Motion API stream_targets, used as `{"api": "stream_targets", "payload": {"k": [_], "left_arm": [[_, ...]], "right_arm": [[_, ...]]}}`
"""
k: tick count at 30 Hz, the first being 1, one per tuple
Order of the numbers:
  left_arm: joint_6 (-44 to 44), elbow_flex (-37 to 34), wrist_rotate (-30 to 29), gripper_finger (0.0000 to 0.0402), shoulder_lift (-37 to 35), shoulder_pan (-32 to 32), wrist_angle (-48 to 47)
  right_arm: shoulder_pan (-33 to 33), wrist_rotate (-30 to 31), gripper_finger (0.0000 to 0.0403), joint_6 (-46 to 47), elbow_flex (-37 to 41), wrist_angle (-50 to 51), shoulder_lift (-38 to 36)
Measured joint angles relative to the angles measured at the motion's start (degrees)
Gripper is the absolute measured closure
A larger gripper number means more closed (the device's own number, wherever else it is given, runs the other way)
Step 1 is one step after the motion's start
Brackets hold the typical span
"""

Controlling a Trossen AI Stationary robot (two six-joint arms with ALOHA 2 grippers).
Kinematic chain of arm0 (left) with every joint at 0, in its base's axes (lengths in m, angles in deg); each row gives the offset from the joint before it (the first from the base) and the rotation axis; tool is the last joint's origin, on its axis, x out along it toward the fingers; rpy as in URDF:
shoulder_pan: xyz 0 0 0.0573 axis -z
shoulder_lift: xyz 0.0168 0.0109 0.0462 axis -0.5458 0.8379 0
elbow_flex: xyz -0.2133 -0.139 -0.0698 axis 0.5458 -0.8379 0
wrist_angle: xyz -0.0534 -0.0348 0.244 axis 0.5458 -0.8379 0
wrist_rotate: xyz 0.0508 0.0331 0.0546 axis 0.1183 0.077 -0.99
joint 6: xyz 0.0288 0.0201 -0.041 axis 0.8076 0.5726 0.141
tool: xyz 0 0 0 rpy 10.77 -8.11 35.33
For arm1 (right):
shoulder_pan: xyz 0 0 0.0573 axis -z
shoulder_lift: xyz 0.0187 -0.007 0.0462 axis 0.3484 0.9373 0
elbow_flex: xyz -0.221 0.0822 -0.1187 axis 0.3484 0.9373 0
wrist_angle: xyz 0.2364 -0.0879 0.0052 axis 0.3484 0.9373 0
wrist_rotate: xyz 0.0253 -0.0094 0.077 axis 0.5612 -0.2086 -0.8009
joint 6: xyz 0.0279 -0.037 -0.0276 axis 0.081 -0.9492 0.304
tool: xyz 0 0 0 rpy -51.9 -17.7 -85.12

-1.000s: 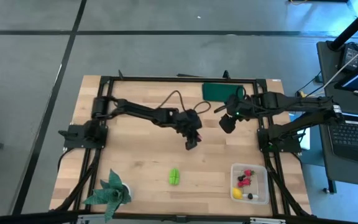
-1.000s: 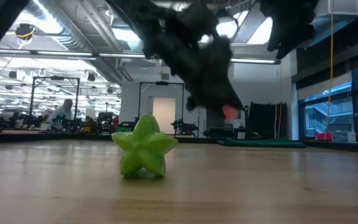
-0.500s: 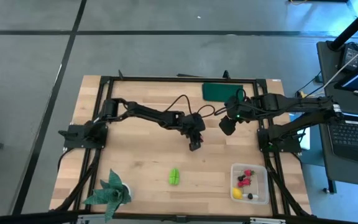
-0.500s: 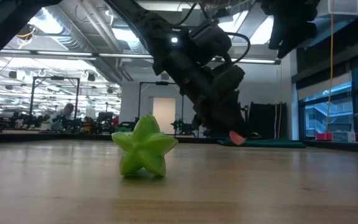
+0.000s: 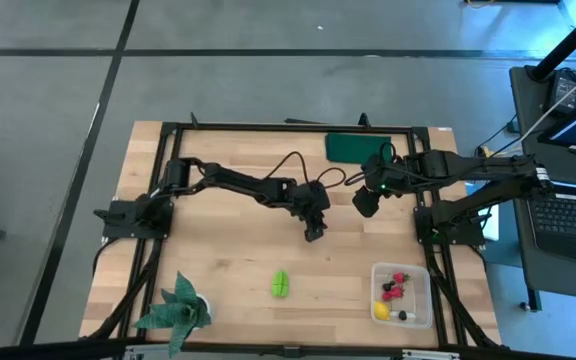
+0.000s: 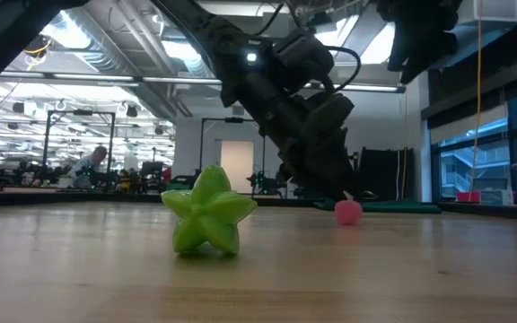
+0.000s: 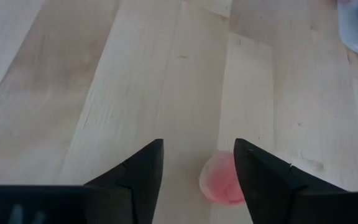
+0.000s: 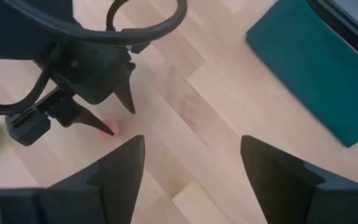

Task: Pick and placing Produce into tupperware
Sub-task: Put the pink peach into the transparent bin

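Note:
My left gripper point(image 7: 197, 152) is open, low over the middle of the table point(image 5: 218, 250), slanting down. A small pink berry point(image 7: 221, 180) rests on the wood between its fingers, close to one of them; the low view shows the berry point(image 6: 348, 213) just under the fingertips. The green ridged piece point(image 5: 281, 284) sits on the table nearer the front edge. The clear tupperware point(image 5: 420, 300) at the front right holds red berries, a yellow piece and dark berries. My right gripper point(image 8: 194, 152) hangs open, high above the table at the right. My left gripper's fingers stand on either side of the pink berry point(image 7: 211, 182), which lies on the table. One finger point(image 7: 253, 168) is right beside the berry, and I cannot tell whether it touches it.
A potted leafy plant point(image 5: 176, 308) stands at the front left corner. A flat dark green rectangle point(image 5: 353, 147) lies at the far edge. Bare wood spreads between the green piece and the tupperware.
My left gripper has come down toward the table and tipped a little steeper. It has let go of the pink berry, which was at its fingertips above the table and now lies on the wood below them.

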Motion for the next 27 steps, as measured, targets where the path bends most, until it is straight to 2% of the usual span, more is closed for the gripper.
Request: {"api": "stream_targets", "payload": {"k": [4, 6, 13, 17, 22, 25, 27], "left_arm": [[2.1, -0.1, 0.9, 0.0197, -2.7, -0.6, -5.2], [4.9, 0.0, 0.4, 0.0192, -5.6, -1.0, -10.9], [11.7, 0.0, -3.9, 0.0186, -16.9, -1.5, -29.7], [11.6, 0.0, -7.7, 0.0191, -22.1, -1.5, -37.6], [10.1, 0.0, -11.1, 0.0193, -26.2, -1.5, -42.9], [9.6, 0.0, -11.5, 0.0193, -27.2, -1.4, -43.9], [9.5, 0.0, -12.0, 0.0193, -27.2, -1.2, -44.7]], "right_arm": [[-1.0, 0.1, 0.0136, -3.3, 0.6, -2.3, 0.0], [-2.0, 0.0, 0.0136, -6.9, 1.8, -4.3, 0.0], [-4.2, -0.8, 0.0136, -11.1, 8.9, -16.1, 0.1], [-4.3, -4.6, 0.0136, -19.6, 14.4, -25.5, 0.1], [-5.1, -5.4, 0.0136, -32.7, 20.4, -39.5, 0.4], [-5.2, -5.4, 0.0136, -37.5, 22.0, -42.4, 0.8], [-5.2, -5.4, 0.0136, -37.2, 22.3, -43.4, 1.0]]}}
